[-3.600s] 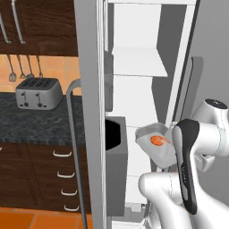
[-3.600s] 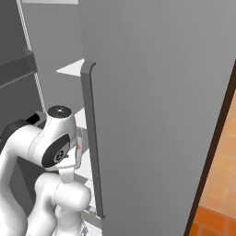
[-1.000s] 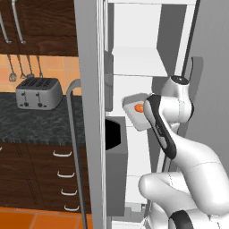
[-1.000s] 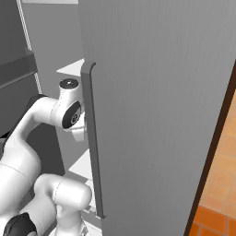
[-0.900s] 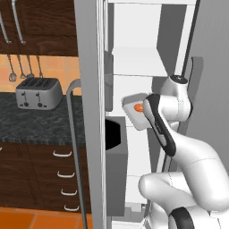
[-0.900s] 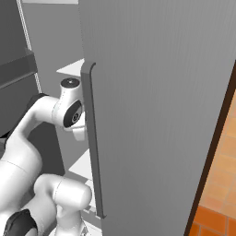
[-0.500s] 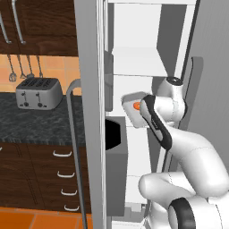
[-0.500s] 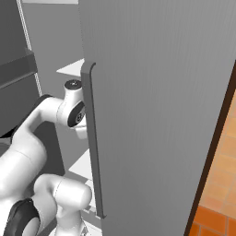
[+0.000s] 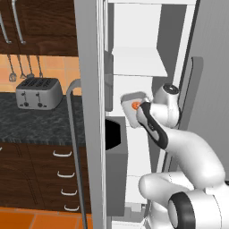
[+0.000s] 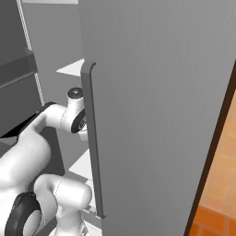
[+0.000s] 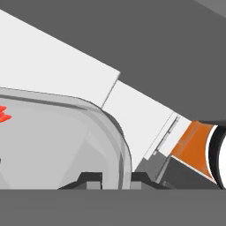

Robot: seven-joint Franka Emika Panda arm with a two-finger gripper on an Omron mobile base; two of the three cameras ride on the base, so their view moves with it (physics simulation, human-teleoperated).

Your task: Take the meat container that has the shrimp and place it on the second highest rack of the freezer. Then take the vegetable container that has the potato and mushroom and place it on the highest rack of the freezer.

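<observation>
The meat container (image 9: 133, 107), a clear tray with rounded corners, hangs tilted inside the open freezer (image 9: 147, 40). The small orange shrimp (image 9: 134, 105) lies in it. My gripper (image 9: 140, 108) is shut on the tray's rim. In the hand view the two fingertips (image 11: 90, 177) pinch the meat container's rim (image 11: 119, 145), with my gripper (image 11: 115, 177) at the frame's bottom and a bit of the shrimp (image 11: 3, 113) at the left edge. A white shelf (image 9: 136, 62) juts out just above the tray; which rack it is I cannot tell. The vegetable container is out of view.
The grey freezer door (image 10: 152, 92) with its long handle (image 10: 92, 138) stands open on the right, close to my arm (image 10: 55, 117). Another grey door panel with a handle (image 9: 74, 134) stands left. A toaster (image 9: 38, 92) sits on the dark counter (image 9: 27, 120).
Over the last few seconds the gripper has lifted the tray up and left into the freezer's white interior. In the last second it only edged slightly further in.
</observation>
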